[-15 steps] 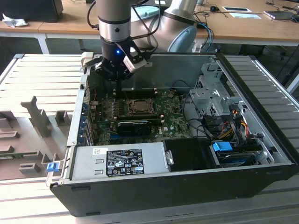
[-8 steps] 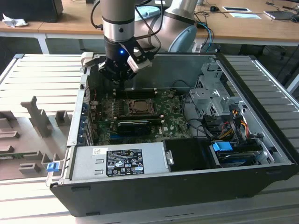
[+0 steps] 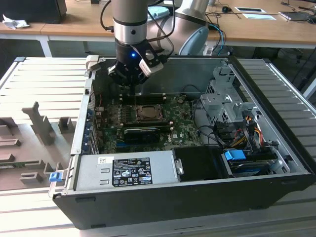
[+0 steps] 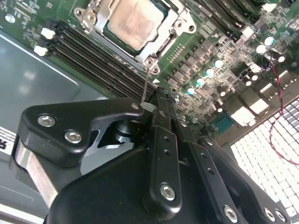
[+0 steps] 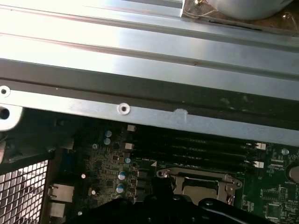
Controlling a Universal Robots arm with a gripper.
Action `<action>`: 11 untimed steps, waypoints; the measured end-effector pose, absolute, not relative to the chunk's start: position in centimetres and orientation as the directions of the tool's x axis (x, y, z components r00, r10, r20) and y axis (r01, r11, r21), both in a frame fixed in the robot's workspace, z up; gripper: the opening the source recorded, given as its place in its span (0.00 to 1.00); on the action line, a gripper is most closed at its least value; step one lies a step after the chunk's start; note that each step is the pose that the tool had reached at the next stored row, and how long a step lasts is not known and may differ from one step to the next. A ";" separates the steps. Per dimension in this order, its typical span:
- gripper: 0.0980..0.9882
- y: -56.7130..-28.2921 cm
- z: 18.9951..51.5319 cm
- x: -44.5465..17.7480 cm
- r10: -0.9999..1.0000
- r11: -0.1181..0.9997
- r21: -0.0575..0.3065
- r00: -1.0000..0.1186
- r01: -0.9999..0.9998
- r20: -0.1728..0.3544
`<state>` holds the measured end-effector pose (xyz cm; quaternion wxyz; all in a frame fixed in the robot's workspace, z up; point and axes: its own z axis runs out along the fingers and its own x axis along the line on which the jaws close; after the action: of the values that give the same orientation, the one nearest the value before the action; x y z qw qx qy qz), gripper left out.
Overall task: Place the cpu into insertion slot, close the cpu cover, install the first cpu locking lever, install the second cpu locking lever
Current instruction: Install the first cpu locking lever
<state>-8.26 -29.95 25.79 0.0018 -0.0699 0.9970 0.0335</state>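
With the cpu (image 4: pixel 133 23) seated mid-motherboard (image 4: pixel 219 42) under the closed cpu cover (image 4: pixel 180 29), the tool (image 4: pixel 150 106), just on its far side, looks pinched narrow on the thin locking lever (image 4: pixel 146 84), so a slip or skewed pull could let that wire spring free or bend.

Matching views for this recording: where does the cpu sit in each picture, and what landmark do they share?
Exterior view: the cpu lies in its socket, mid-motherboard inside the open case.
Second wrist view: the cpu is the pale square inside the metal frame.
First wrist view: the cpu is a dim square within that frame.
Shared landmark: the long black memory slots alongside it.
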 end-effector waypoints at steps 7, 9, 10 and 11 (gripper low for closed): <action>0.01 -30.0 25.7 -7.1 -0.139 0.988 0.067 -0.990 -0.140 -0.008; 0.01 -30.0 25.6 -6.8 -0.139 0.988 0.067 -0.990 -0.140 -0.008; 0.01 -30.0 25.6 -6.7 -0.139 0.988 0.067 -0.990 -0.140 -0.008; 0.01 -30.0 25.6 -6.5 -0.139 0.988 0.067 -0.990 -0.140 -0.008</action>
<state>-6.55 -29.95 25.57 0.0018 -0.0700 0.9970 0.0336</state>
